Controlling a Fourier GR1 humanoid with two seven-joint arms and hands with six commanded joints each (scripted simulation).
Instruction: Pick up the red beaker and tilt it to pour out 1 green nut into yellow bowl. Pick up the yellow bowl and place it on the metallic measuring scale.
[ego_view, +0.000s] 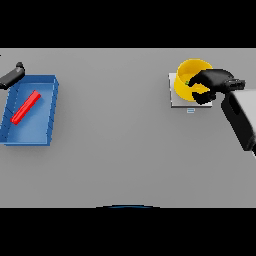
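The yellow bowl (191, 70) stands on the metallic measuring scale (174, 100) at the far right of the table. A small green nut (187, 83) lies inside the bowl. My right hand (214, 82) reaches in from the right, with its fingers and thumb curled over the bowl's right rim. The red beaker (25, 107) lies on its side in a blue tray (49, 112) at the far left. Just off the tray's far left corner is my left hand (15, 75), apart from the beaker.
The scale has a small display tab (190, 110) on its near edge. My right forearm (240, 120) slants across the table's right side. The grey table (115, 140) stretches between tray and scale.
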